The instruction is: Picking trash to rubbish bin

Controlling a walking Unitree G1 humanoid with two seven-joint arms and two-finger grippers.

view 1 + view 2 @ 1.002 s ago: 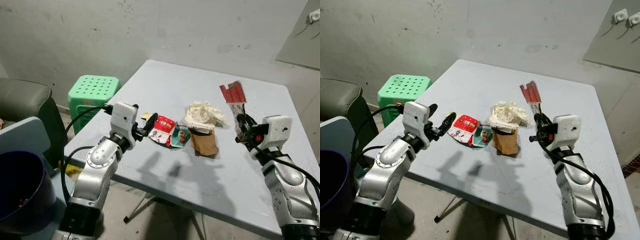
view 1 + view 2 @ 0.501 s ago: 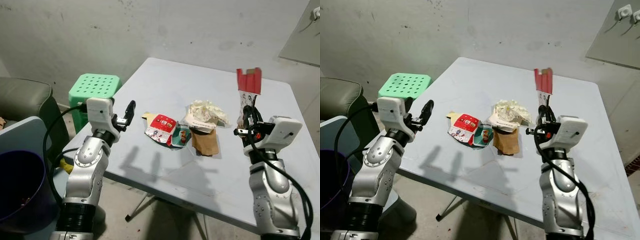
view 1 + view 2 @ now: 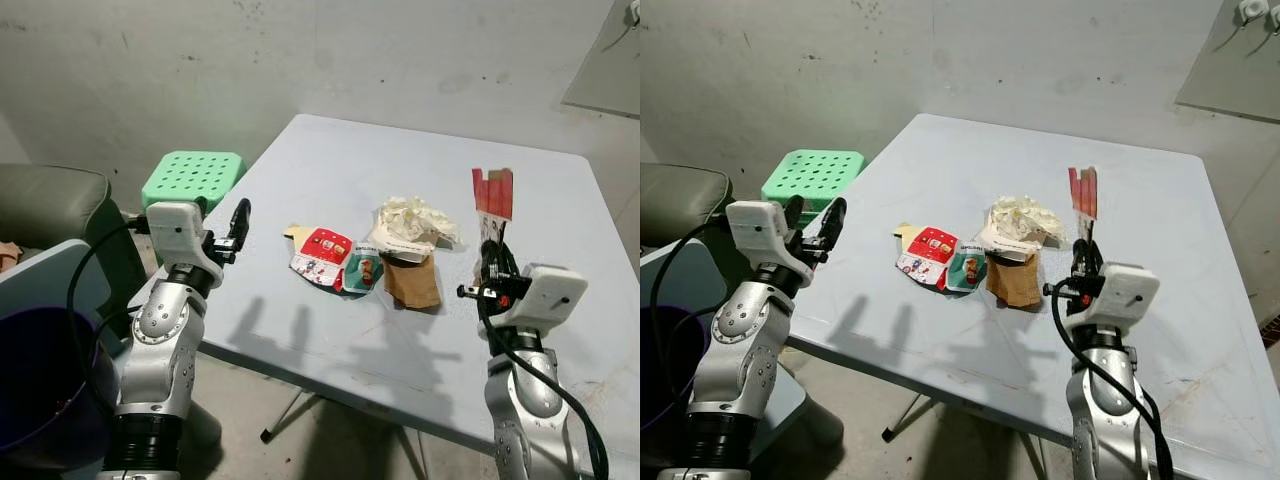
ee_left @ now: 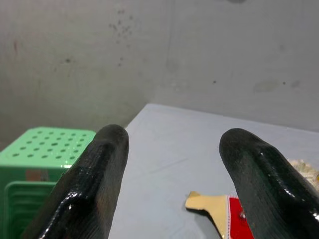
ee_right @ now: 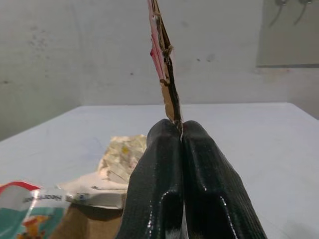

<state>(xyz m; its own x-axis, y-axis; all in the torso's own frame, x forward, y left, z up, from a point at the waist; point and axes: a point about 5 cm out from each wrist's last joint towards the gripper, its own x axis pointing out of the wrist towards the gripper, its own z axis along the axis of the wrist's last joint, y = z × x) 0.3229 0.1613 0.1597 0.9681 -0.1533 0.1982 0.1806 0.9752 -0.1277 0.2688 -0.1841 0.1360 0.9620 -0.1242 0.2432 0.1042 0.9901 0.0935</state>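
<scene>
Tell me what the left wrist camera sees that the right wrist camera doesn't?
The left wrist view has the left gripper with its fingers wide apart, and past them a green stool.

The right wrist view has the right gripper pinched shut on a flat red cardboard piece standing upright, plus crumpled paper and a brown bag.

Both have the pale table, the grey wall behind it, and a red snack wrapper lying on the table.

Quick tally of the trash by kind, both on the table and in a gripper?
Printed snack packets: 2, red and teal
Brown paper bag: 1
Crumpled white paper: 1
Red-topped flat wrapper, pinched in the right gripper: 1
Total: 5
</scene>
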